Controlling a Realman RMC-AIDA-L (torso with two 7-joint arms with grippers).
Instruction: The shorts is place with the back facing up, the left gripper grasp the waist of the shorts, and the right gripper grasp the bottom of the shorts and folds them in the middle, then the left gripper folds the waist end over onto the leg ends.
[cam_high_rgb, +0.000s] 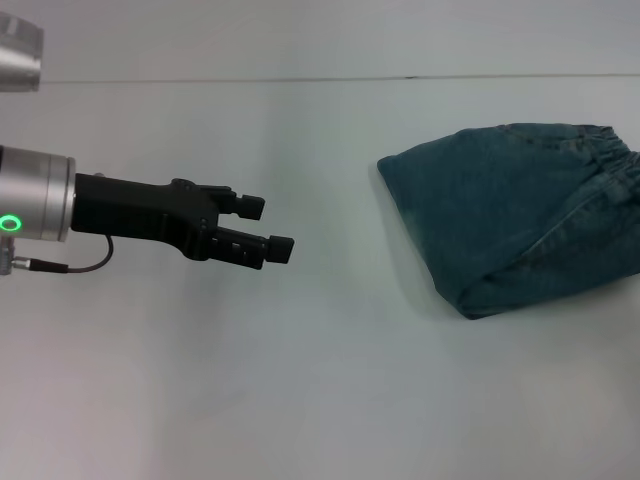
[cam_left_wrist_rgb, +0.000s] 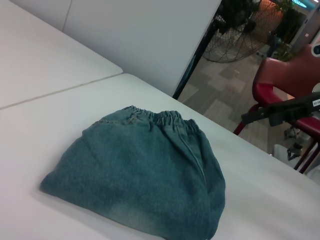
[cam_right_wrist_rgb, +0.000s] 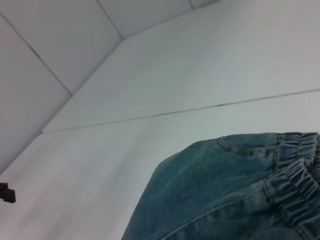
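Observation:
The shorts (cam_high_rgb: 510, 215) lie folded into a compact blue-green denim bundle on the white table (cam_high_rgb: 300, 380), at the right of the head view. The waist of the shorts (cam_high_rgb: 612, 160) is on top at the bundle's far right end, its gathered elastic also clear in the left wrist view (cam_left_wrist_rgb: 167, 119) and the right wrist view (cam_right_wrist_rgb: 295, 172). The leg ends are hidden by the fold. My left gripper (cam_high_rgb: 265, 228) hovers open well to the left of the shorts, fingers pointing at them, holding nothing. My right gripper is out of the head view but shows at the right of the left wrist view.
A thin seam (cam_high_rgb: 300, 79) crosses the table behind the shorts. Past the table's far edge (cam_left_wrist_rgb: 240, 137), the left wrist view shows a red chair (cam_left_wrist_rgb: 287, 87) and a floor fan (cam_left_wrist_rgb: 235, 35).

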